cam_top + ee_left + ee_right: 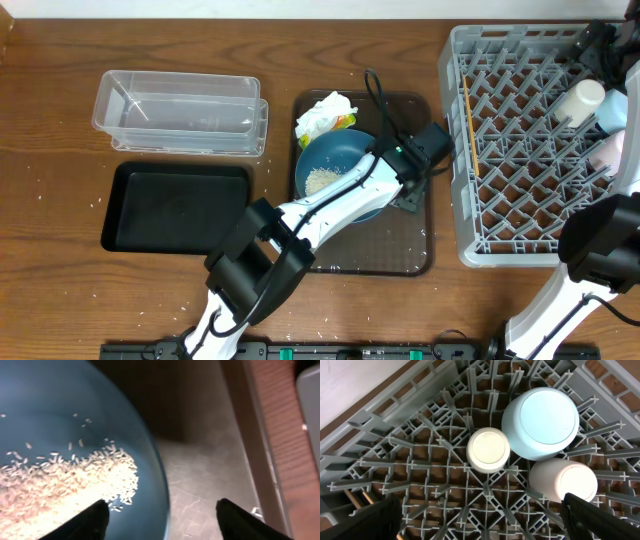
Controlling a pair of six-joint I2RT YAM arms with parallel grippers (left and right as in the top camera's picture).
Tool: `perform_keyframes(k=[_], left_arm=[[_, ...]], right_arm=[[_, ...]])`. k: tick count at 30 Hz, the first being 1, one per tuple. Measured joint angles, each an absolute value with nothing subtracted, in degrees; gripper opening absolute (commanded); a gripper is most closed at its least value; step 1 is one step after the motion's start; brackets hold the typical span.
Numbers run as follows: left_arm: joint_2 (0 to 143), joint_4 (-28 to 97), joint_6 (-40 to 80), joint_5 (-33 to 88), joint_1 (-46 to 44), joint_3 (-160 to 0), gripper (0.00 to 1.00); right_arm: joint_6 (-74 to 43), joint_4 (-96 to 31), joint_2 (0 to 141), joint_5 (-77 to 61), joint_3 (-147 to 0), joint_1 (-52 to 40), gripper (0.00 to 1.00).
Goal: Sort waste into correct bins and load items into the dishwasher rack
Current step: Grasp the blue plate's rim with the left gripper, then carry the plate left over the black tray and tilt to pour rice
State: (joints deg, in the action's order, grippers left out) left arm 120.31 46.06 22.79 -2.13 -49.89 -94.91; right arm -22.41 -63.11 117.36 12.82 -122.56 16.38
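The wide dark blue bowl [335,165] sits on the brown flat tray [420,250] with loose white rice [320,180] inside. In the left wrist view the rice [60,485] lies in the bowl [60,400]. My left gripper [393,195] is open, its fingers [162,522] either side of the bowl's right rim. A crumpled napkin and yellow-green wrapper [325,115] lie behind the bowl. My right gripper [485,520] is open and empty above the grey rack [520,150]. The rack holds an upturned white cup [489,450], pale blue cup [541,422], pink cup [563,482] and chopsticks [470,120].
The clear tub [180,112] stands at the back left, with the black tray [175,208] in front of it. A few stray rice grains lie on the table and on the brown tray. The right arm's elbow [590,260] overlaps the rack's near right corner.
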Motion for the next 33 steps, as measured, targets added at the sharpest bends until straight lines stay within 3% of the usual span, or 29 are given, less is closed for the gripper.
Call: perform_keyframes(k=[3, 9, 22, 32, 33], left_arm=[[120.3, 46.0, 23.2, -3.2, -49.8, -93.7, 0.54], [120.3, 45.6, 22.9, -3.7, -50.0, -91.5, 0.51], [120.3, 43.8, 22.9, -3.9, -51.7, -90.7, 0.35], [120.3, 43.3, 23.0, -4.1, -51.7, -89.5, 0.19], [120.3, 43.3, 23.0, -4.1, -51.7, -89.5, 0.13]], right_arm=[[-22.4, -63.1, 117.4, 12.8, -122.6, 16.4, 0.99], [-22.4, -63.1, 117.4, 12.8, -122.6, 16.4, 0.99], [-22.4, -63.1, 117.4, 12.8, -122.6, 16.4, 0.99], [-22.4, -63.1, 117.4, 12.8, -122.6, 16.4, 0.99], [-22.4, -63.1, 117.4, 12.8, -122.6, 16.4, 0.99]])
